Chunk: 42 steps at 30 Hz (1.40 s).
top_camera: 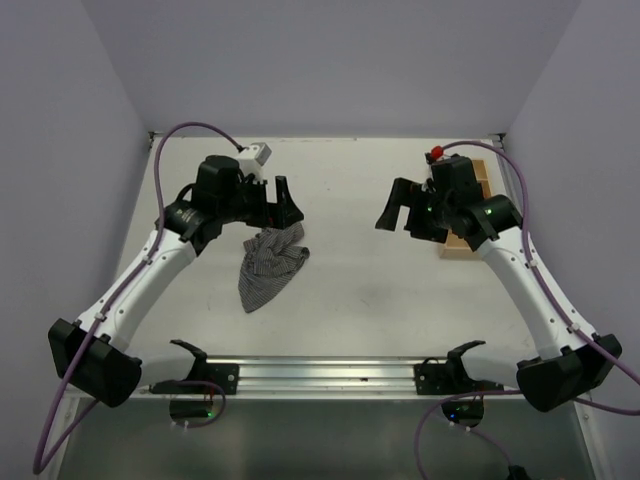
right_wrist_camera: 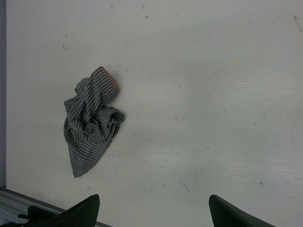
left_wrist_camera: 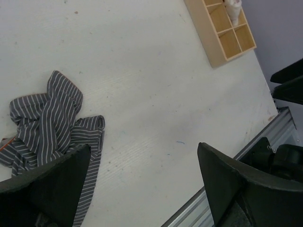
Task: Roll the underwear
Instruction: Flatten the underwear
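The underwear lies on the white table, in the left half, as a loose crumpled heap that is not rolled. One narrow end points toward the metal rail at the near edge. In the right wrist view the underwear shows fine grey and white stripes and a thin orange line along its upper edge. The left gripper is over the far side of the heap, and its two fingers stand wide apart with nothing between them. In the left wrist view one dark finger covers a part of the cloth, but I cannot tell if it touches the cloth. The right gripper is over the right half of the table, well apart from the underwear. Its fingers are also spread wide and it holds nothing, and in its own view only bare table is seen between the two fingertips. A wooden box with small compartments stands at the right side of the table, partly under the right arm, and something white is in one compartment.
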Each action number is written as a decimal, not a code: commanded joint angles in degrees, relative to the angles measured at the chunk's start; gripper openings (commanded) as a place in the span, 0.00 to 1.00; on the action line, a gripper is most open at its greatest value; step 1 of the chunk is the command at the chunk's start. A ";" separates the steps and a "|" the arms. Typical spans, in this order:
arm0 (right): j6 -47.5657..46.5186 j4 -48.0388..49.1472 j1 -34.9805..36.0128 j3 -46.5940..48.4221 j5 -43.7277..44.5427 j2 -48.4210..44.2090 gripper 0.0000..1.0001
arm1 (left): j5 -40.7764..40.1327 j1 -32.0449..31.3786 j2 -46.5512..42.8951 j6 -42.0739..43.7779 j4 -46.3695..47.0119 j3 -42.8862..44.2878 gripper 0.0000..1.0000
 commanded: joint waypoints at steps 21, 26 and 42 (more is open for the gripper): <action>-0.91 -1.45 0.06 -5.90 -6.13 -10.60 0.97 | -4.35 6.74 30.45 8.61 -0.86 0.46 0.56; -1.71 -1.37 0.06 -5.89 -6.31 -10.69 0.96 | -1.19 3.84 32.48 8.43 1.87 0.81 0.26; 0.67 16.65 0.06 -7.04 -5.96 8.96 0.86 | -0.91 0.83 22.03 5.53 1.53 -2.17 0.68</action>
